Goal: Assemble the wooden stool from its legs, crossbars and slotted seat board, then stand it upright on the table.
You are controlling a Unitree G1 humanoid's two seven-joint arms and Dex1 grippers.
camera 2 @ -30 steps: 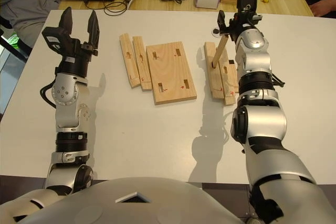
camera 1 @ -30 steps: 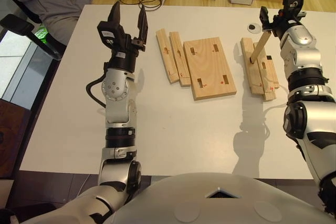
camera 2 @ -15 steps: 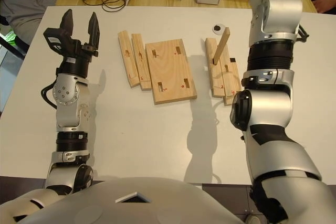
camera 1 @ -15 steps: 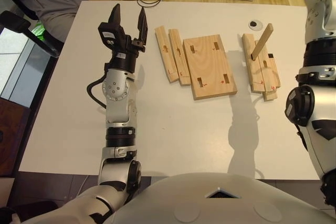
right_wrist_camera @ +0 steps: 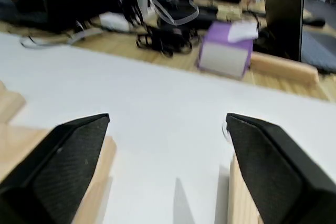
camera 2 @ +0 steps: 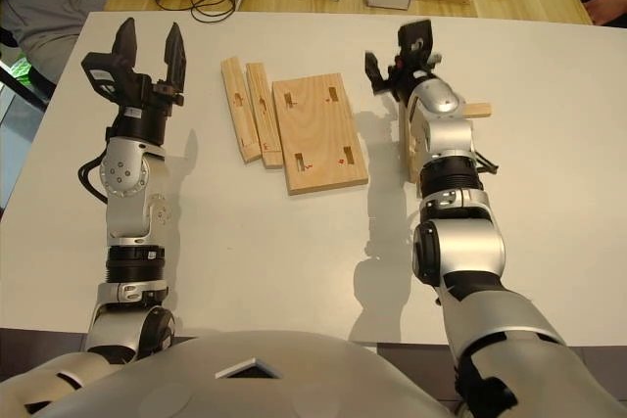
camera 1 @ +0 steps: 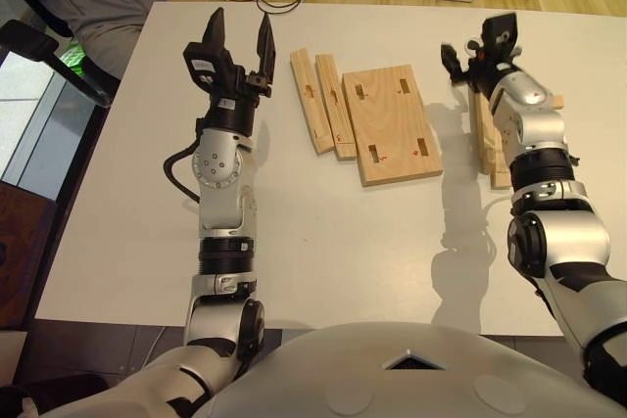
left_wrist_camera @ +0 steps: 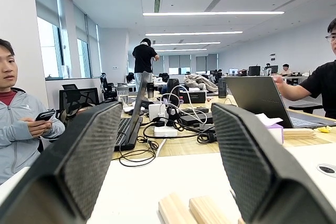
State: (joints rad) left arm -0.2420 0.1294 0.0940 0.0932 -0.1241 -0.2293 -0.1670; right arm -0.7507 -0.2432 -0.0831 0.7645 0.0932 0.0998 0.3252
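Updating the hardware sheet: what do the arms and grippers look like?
Left arm and right arm: silver-grey rounded shells, black rings at the joints. A black cable loops out beside the left forearm. Left gripper and right gripper: black, two tapering fingers each, pads finely dimpled. Small white label on the left gripper's body.

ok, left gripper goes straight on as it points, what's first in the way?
Nothing on the white table, it seems: the left gripper, open, points out over its far edge. First in line looks like the white power strip and cables on the desk behind, though depth is unclear.
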